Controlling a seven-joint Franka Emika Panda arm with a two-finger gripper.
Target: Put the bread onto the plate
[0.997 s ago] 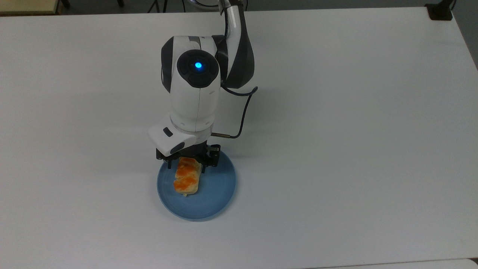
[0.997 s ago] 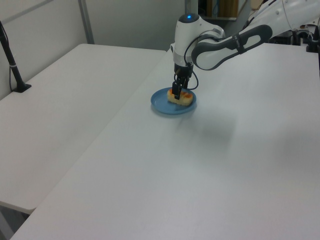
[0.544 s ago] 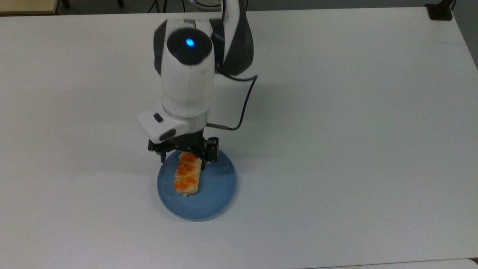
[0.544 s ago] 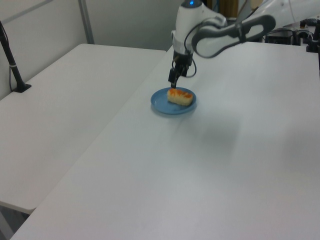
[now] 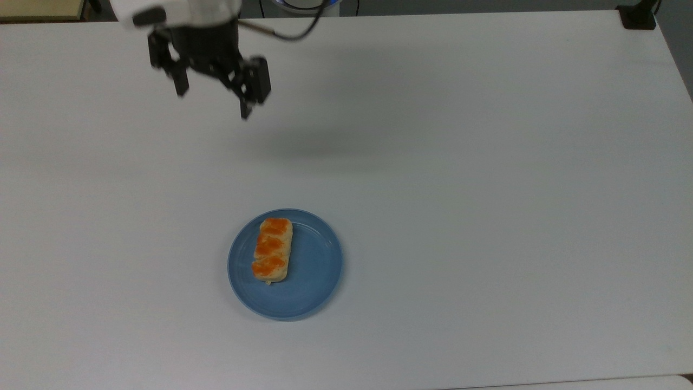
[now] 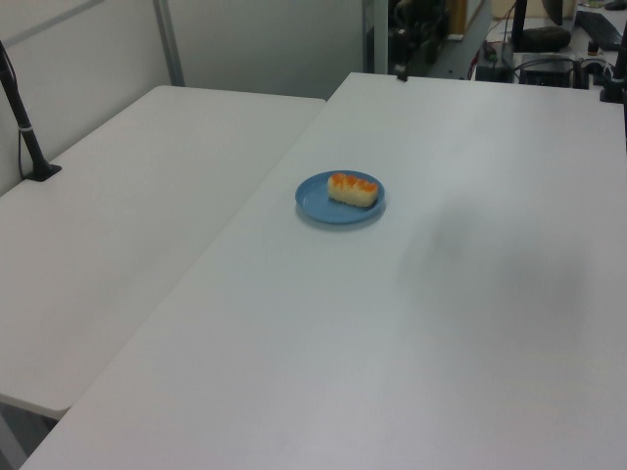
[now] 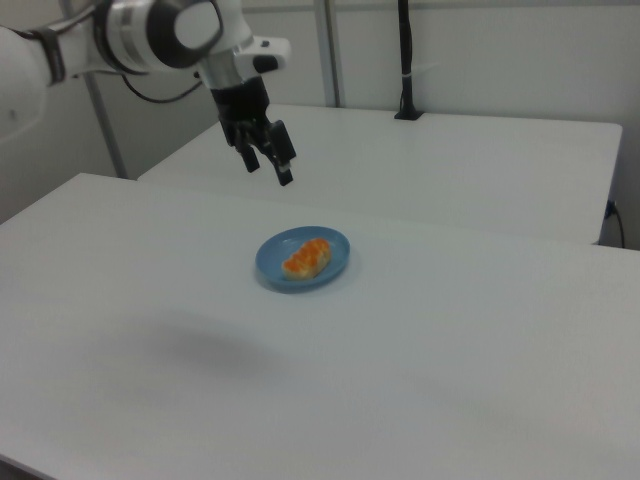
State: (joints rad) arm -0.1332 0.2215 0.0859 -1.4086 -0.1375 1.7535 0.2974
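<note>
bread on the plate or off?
On. The bread lies flat inside the plate rim; the gripper is open, raised well clear.

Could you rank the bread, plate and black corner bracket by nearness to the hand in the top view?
1. Bread and plate beneath it, mid-table: too close to call.
2. Black corner bracket, top view's upper right.

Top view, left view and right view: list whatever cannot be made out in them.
- Arm above the end effector: cut off by the top view's upper edge.
- Arm base: past the right view's left edge.
- Underside of the bread: hidden against the plate in the top view.
- Clutter beyond the table's far end: too small and dark in the left view.
</note>
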